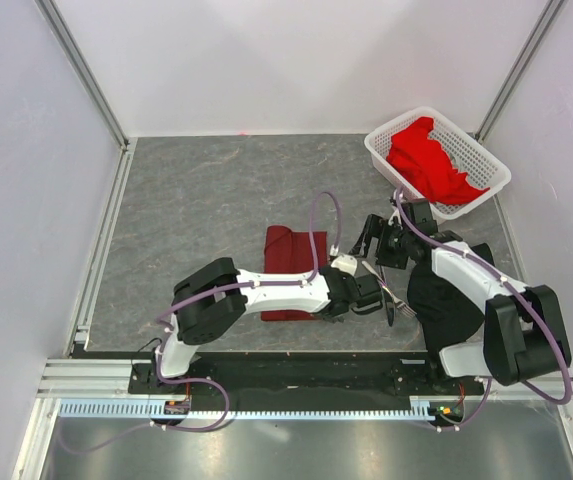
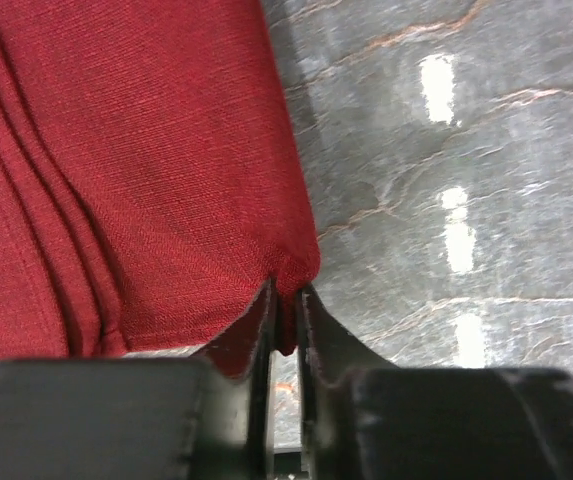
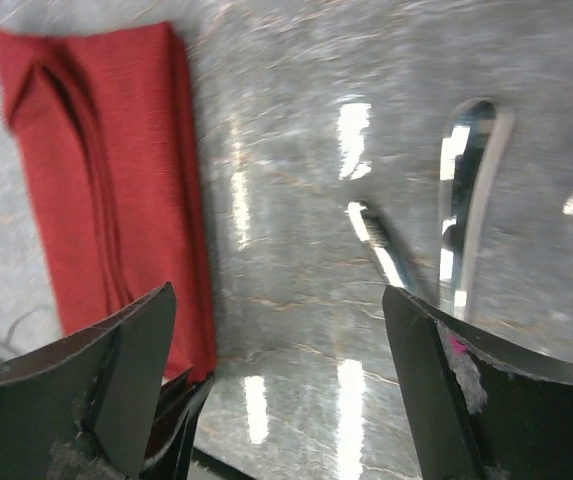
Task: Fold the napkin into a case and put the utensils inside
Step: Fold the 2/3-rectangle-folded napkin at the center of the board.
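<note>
seemingly bunched cloth [image 1: 426, 160] fills the basket [image 1: 473, 146], utensils [image 3: 463, 200] lying near the case [image 1: 291, 270]

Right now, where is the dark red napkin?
In the overhead view the folded napkin sits centre frame, its near right corner pinched by the left arm's fingers, with the silver utensils just right of it.
</note>
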Controlling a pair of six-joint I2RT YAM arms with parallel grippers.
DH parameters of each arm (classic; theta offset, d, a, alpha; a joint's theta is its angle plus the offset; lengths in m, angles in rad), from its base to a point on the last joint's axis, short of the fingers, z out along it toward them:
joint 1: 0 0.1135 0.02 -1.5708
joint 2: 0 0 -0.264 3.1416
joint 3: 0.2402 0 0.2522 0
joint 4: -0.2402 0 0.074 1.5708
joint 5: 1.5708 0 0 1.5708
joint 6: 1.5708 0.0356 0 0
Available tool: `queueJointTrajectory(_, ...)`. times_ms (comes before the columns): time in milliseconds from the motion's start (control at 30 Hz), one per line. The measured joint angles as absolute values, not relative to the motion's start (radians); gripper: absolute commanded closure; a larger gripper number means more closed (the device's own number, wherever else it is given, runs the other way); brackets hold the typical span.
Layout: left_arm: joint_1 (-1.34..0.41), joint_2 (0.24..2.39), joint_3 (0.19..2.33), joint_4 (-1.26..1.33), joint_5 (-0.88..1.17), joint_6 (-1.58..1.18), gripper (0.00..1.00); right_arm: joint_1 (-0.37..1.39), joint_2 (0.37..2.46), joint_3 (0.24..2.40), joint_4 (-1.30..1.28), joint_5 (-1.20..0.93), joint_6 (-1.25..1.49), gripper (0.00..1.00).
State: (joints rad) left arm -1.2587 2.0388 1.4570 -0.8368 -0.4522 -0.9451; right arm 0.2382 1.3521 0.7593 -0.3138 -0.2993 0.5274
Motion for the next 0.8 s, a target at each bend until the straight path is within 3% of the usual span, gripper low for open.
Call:
queueJointTrajectory(400, -1.163, 1.764, 1.202, -0.721, -0.271, -0.949, 0.98, 0.34, 1.505, 0.758, -0.143, -0.521, 0.552, 0.04)
queueJointTrajectory(800, -1.126, 1.639, 1.125, -0.654, -0.19, -0.949, 0.98, 0.402, 1.59, 0.684, 0.1, -0.573, 0.72, 0.28)
